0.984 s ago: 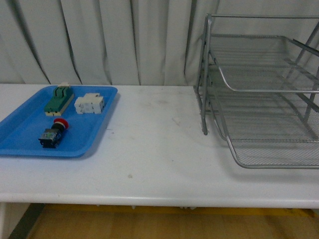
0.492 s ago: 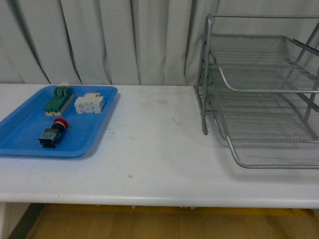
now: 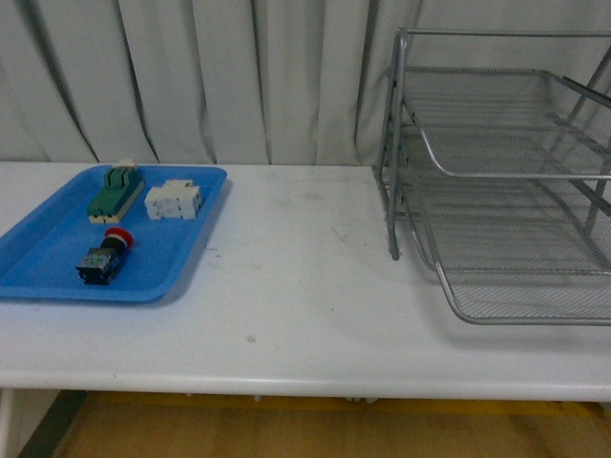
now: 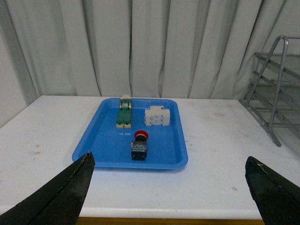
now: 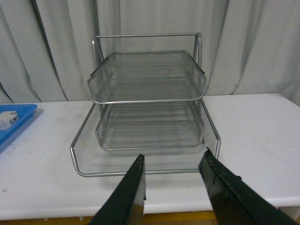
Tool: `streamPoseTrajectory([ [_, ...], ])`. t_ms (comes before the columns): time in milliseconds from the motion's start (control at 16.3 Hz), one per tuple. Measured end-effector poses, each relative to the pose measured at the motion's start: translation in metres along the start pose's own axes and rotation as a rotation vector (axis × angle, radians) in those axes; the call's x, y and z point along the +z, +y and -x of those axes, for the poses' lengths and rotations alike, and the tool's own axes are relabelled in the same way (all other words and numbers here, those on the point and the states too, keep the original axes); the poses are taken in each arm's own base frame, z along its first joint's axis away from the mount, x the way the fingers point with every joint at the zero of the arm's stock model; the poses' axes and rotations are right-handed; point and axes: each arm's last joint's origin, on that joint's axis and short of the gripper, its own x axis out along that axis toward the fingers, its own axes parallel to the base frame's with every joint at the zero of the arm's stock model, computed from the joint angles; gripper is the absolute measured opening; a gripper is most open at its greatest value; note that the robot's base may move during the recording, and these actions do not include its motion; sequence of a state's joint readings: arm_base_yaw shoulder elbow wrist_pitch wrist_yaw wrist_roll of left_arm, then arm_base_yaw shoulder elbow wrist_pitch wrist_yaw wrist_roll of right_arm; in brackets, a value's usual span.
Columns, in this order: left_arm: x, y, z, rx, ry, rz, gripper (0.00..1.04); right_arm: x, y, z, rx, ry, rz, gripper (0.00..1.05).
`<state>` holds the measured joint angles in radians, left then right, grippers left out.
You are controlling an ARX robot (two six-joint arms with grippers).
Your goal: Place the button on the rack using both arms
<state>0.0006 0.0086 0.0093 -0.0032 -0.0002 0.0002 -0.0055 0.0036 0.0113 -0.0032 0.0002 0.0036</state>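
The button (image 3: 103, 258), with a red cap and a dark body, lies on its side in the blue tray (image 3: 38, 277) at the table's left; it also shows in the left wrist view (image 4: 139, 146). The silver wire-mesh rack (image 3: 496, 181) stands at the right and fills the right wrist view (image 5: 146, 112). Neither arm shows in the front view. My left gripper (image 4: 168, 161) is open wide and empty, held back from the tray near the table's front edge. My right gripper (image 5: 173, 159) is open and empty, in front of the rack's bottom tier.
A green-and-cream switch block (image 3: 115, 191) and a white terminal block (image 3: 173, 200) lie at the back of the blue tray. White curtains (image 3: 239, 76) hang behind the table. The table's front edge (image 3: 286, 386) runs below both grippers.
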Motion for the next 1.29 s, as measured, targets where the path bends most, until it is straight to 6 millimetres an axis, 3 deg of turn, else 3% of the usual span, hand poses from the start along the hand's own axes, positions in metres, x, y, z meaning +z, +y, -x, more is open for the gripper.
streamPoseTrajectory([
  [61, -0.002, 0.0, -0.001, 0.014, 0.19, -0.039, 0.98, 0.0, 0.0, 0.0, -0.001, 0.001, 0.0, 0.56],
  [123, 0.005, 0.001, -0.015, -0.003, 0.301, -0.057, 0.98, 0.0, 0.0, 0.0, 0.0, 0.0, 0.001, 0.69],
  [184, 0.009, 0.002, -0.031, -0.019, 0.338, -0.06, 0.98, 0.0, 0.0, 0.0, 0.0, 0.001, 0.001, 0.81],
  [246, 0.012, 0.005, -0.062, -0.035, 0.383, -0.063, 0.98, 0.0, 0.0, 0.0, 0.0, 0.001, 0.0, 0.99],
  [430, 0.012, 0.024, -0.142, -0.032, 0.515, 0.038, 0.98, 0.0, 0.0, 0.0, 0.0, 0.001, 0.001, 0.98],
  [738, -0.034, 0.039, -0.26, -0.101, 0.797, 0.064, 0.98, 0.0, 0.0, 0.0, 0.0, 0.001, 0.001, 0.98],
  [1045, -0.045, 0.046, -0.324, -0.116, 0.855, 0.028, 0.98, 0.0, 0.0, 0.0, 0.0, 0.001, 0.001, 0.98],
  [1291, -0.076, 0.048, -0.347, -0.111, 0.928, 0.002, 0.98, 0.0, 0.0, 0.0, 0.0, 0.001, 0.001, 0.98],
])
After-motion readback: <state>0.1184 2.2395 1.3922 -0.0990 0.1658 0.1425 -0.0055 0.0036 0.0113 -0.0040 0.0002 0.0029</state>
